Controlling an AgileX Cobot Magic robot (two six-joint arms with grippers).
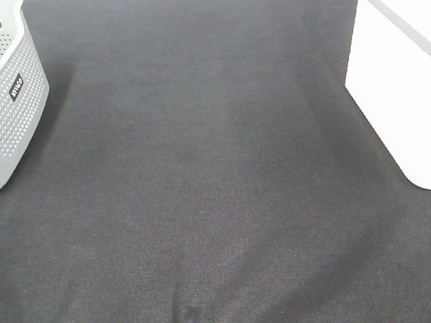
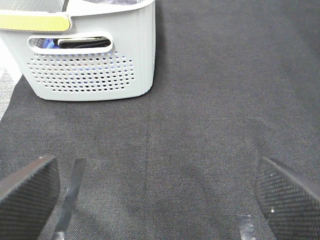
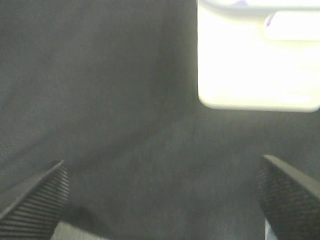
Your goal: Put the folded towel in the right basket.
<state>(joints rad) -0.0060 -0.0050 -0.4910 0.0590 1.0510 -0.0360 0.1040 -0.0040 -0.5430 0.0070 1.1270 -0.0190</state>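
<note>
No folded towel shows on the dark cloth. The right basket (image 1: 403,79) is white and stands at the far right; it also shows in the right wrist view (image 3: 257,60), ahead of my right gripper (image 3: 160,200), which is open and empty. A grey perforated left basket (image 1: 6,93) stands at the far left; in the left wrist view (image 2: 90,60) dark and blue fabric shows through its handle slot. My left gripper (image 2: 155,200) is open and empty, short of that basket. Neither gripper shows in the exterior view.
A dark grey cloth (image 1: 201,169) covers the table between the two baskets. Strips of tape (image 2: 70,195) lie on the cloth near my left gripper. A small dark mark (image 1: 189,318) lies at the front edge.
</note>
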